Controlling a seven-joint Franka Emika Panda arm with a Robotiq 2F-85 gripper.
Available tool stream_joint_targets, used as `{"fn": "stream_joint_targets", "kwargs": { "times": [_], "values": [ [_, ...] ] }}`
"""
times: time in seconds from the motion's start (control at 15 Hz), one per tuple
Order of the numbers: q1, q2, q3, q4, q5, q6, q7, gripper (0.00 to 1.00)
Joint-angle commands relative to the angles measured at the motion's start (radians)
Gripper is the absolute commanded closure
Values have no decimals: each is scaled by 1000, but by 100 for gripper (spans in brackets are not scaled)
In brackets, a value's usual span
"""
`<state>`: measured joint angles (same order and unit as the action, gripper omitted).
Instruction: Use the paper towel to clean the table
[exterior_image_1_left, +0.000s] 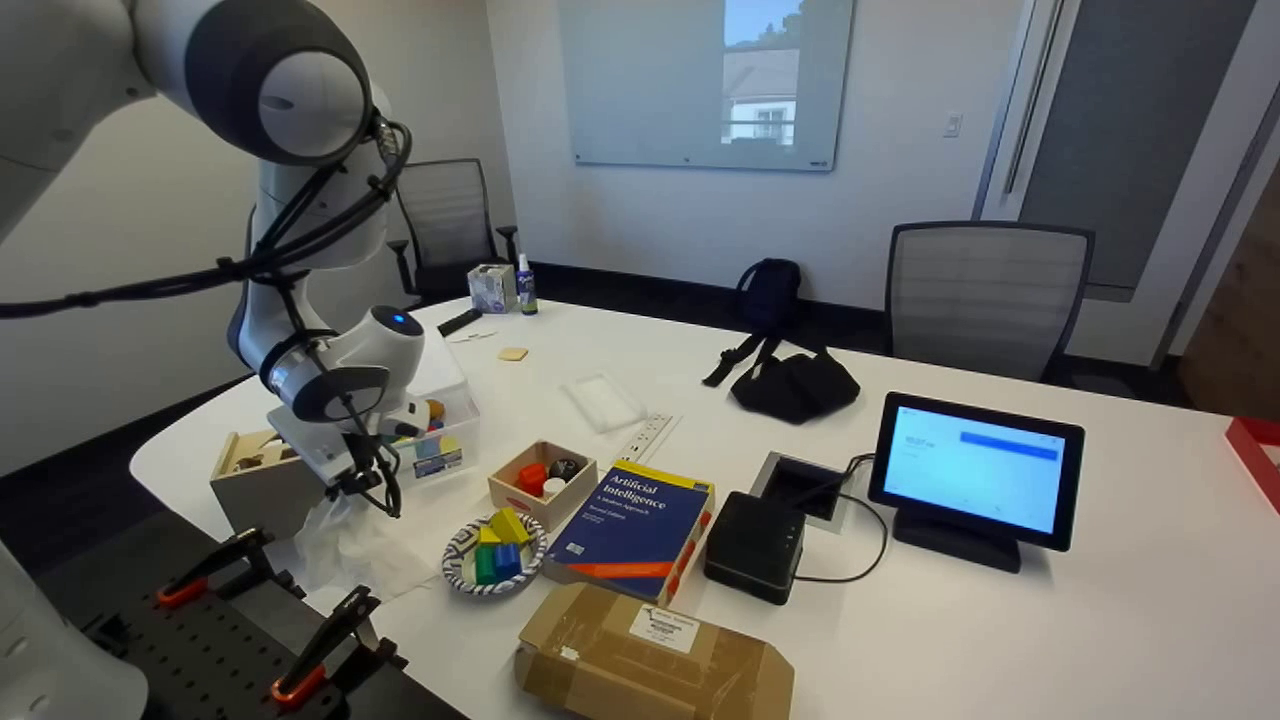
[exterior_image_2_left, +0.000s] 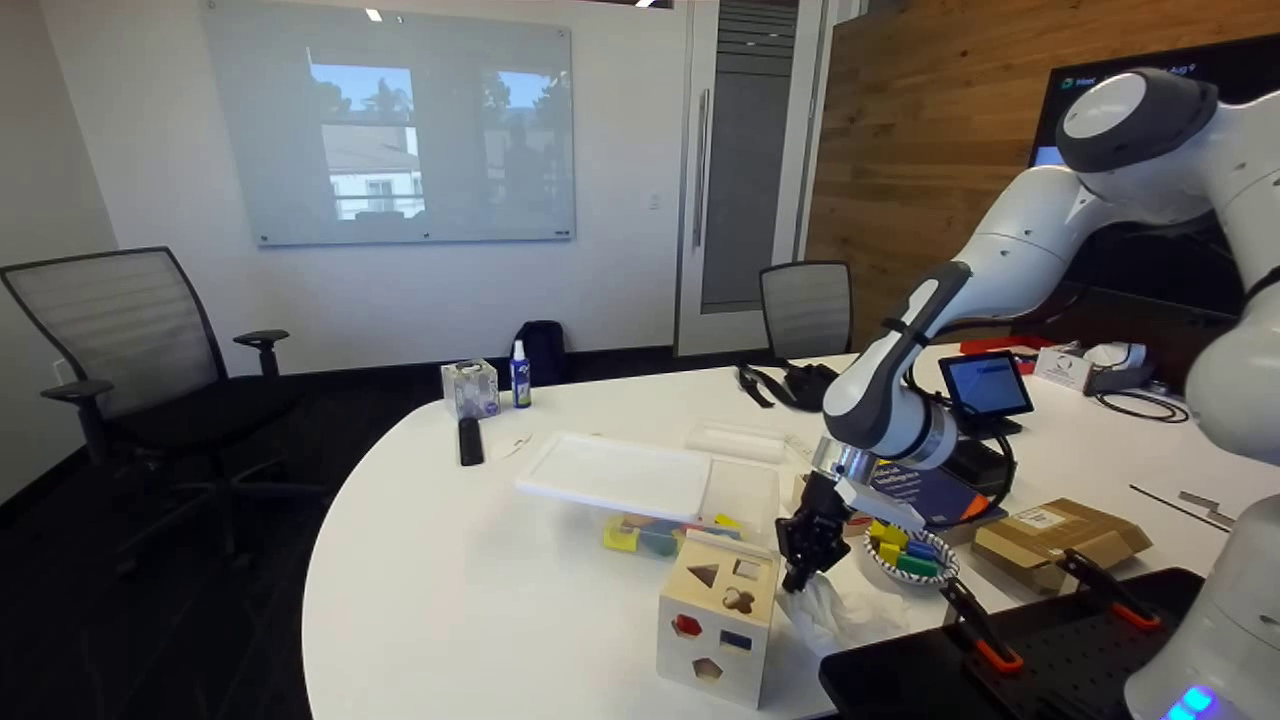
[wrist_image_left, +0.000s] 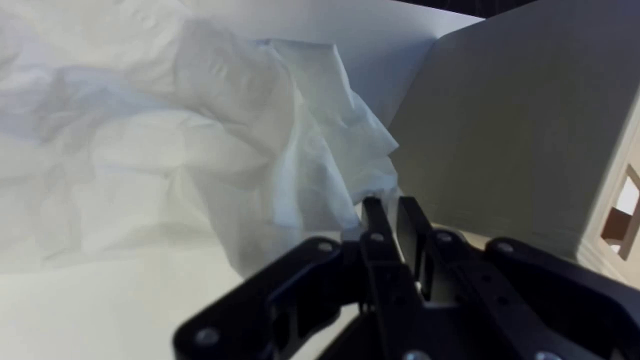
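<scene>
The white paper towel (exterior_image_1_left: 355, 560) lies crumpled on the white table (exterior_image_2_left: 430, 590), and part of it is raised to the fingertips. It also shows in an exterior view (exterior_image_2_left: 840, 618) and fills the left of the wrist view (wrist_image_left: 165, 145). My gripper (wrist_image_left: 389, 200) is low over the table at the towel's edge. Its black fingers are nearly together, with a fold of towel between the tips and a narrow gap behind. The gripper also shows in an exterior view (exterior_image_2_left: 797, 582), between the wooden shape box (exterior_image_2_left: 715, 640) and the towel.
The shape box stands close beside my fingers. A patterned bowl (exterior_image_1_left: 453, 570) with blocks, a small wooden box (exterior_image_1_left: 520, 503), a blue book (exterior_image_1_left: 625, 520) and a cardboard box (exterior_image_1_left: 600, 655) stand on the towel's other side. A clear bin (exterior_image_2_left: 755, 490) with a white lid (exterior_image_2_left: 610, 475) stands behind.
</scene>
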<state>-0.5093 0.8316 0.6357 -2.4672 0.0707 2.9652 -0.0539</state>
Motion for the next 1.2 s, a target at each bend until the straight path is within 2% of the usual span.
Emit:
{"fn": "stream_joint_targets", "kwargs": {
  "times": [0.0,0.27,0.47,0.67,0.8,1.13],
  "values": [
    [18,-41,3,-10,50,-14,-13,55],
    [6,-88,19,-41,73,1,-11,24],
    [-53,-98,62,-55,68,2,-63,3],
    [-136,-85,131,-62,50,-5,-148,0],
    [-163,-106,152,-81,55,6,-152,0],
    [-162,-290,170,-216,127,142,10,0]
  ]
}}
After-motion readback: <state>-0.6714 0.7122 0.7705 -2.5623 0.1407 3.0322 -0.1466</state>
